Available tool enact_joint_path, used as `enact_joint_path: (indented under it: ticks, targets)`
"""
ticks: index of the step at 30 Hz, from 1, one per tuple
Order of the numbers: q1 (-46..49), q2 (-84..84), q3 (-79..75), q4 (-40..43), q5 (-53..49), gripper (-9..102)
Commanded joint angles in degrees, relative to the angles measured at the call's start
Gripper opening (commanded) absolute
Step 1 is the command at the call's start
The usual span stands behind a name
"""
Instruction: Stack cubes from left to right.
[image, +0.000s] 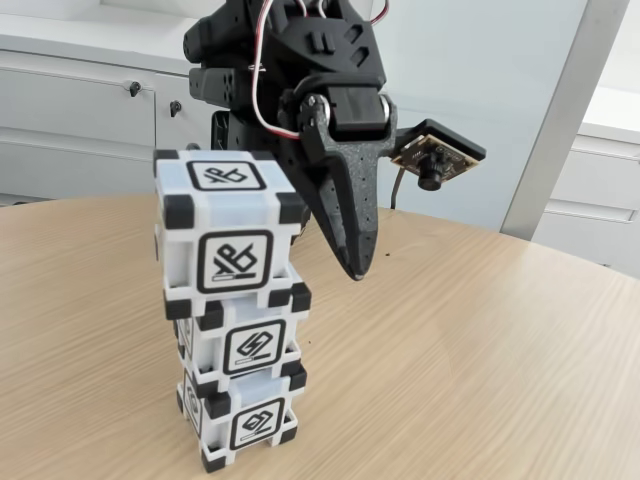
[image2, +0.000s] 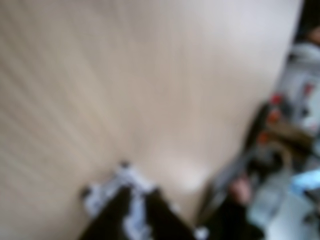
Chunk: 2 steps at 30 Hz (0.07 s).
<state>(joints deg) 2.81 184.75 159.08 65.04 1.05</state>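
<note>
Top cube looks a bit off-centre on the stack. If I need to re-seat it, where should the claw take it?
Grip the top cube across two opposite flat side faces, coming straight down from above. It sits highest with its top bare; a sideways push would likely topple the two cubes under it.

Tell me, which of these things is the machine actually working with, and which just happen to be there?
Part of the job:
- top cube
- middle cube
- bottom cube
- gripper, beside the stack, holding nothing

Just there:
- wooden table
- white cabinets behind
- blurred clutter past the table edge in the wrist view
</note>
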Motion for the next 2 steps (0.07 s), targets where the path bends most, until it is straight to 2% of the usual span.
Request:
enact_joint_path:
  ticks: [1, 2]
  targets:
    - [0.6, 3.6, -0.3, -0.1, -0.6, 0]
    - [0.6, 3.6, -0.3, -0.1, -0.5, 0]
